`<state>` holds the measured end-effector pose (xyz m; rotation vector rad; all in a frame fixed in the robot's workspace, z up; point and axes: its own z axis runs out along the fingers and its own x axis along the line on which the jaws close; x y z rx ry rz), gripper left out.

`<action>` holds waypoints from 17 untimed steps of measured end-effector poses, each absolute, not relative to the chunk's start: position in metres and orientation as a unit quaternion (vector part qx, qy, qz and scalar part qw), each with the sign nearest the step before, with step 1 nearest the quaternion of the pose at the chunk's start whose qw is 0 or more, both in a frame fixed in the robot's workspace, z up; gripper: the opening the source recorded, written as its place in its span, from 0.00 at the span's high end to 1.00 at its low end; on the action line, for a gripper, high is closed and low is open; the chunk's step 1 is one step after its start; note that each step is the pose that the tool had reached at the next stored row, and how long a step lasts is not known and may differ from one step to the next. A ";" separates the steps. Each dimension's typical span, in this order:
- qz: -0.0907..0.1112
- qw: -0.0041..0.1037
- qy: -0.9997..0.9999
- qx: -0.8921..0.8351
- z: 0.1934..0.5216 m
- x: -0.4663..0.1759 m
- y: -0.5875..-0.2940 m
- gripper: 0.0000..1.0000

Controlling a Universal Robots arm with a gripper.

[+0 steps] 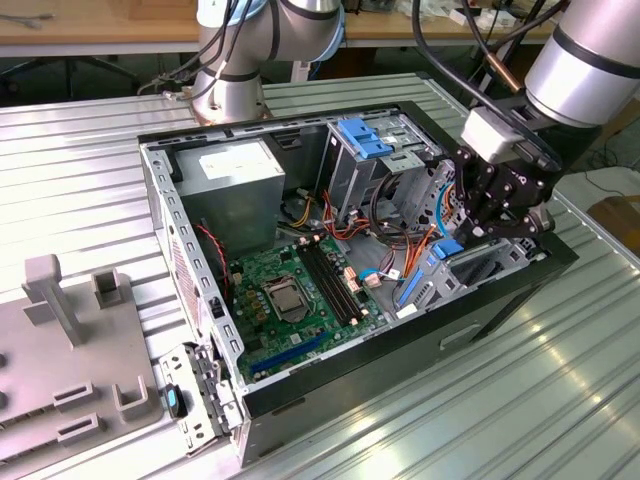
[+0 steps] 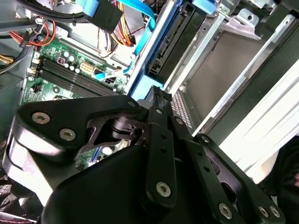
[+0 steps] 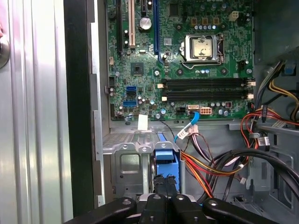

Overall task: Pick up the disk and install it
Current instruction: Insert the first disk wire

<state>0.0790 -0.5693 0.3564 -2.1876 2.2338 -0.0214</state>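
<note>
The disk (image 1: 447,249) sits edge-on in the lower metal drive bay (image 1: 480,275) at the exterior view's right end of the open computer case (image 1: 330,380). In the second wrist view the disk (image 2: 161,51) is a dark slab with a blue rail inside the bay. In the first wrist view its blue end (image 3: 166,158) faces me. My gripper (image 1: 465,232) hangs right over that end. Its fingers look shut together in both wrist views, with the gripper (image 3: 167,184) tips against the blue end and the gripper (image 2: 158,95) beside the rail.
The case holds a green motherboard (image 1: 290,290), a grey power supply box (image 1: 235,175), a tall metal cage with a blue latch (image 1: 365,140) and loose cables (image 1: 400,250) beside the bay. A grey fixture (image 1: 70,340) lies at the exterior view's left on the ribbed table (image 1: 520,400).
</note>
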 end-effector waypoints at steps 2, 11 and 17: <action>-0.007 0.007 0.714 -0.700 0.356 0.084 -0.569 0.89; -0.007 0.007 0.714 -0.700 0.356 0.107 -0.569 0.89; -0.007 0.007 0.714 -0.700 0.356 0.118 -0.566 0.89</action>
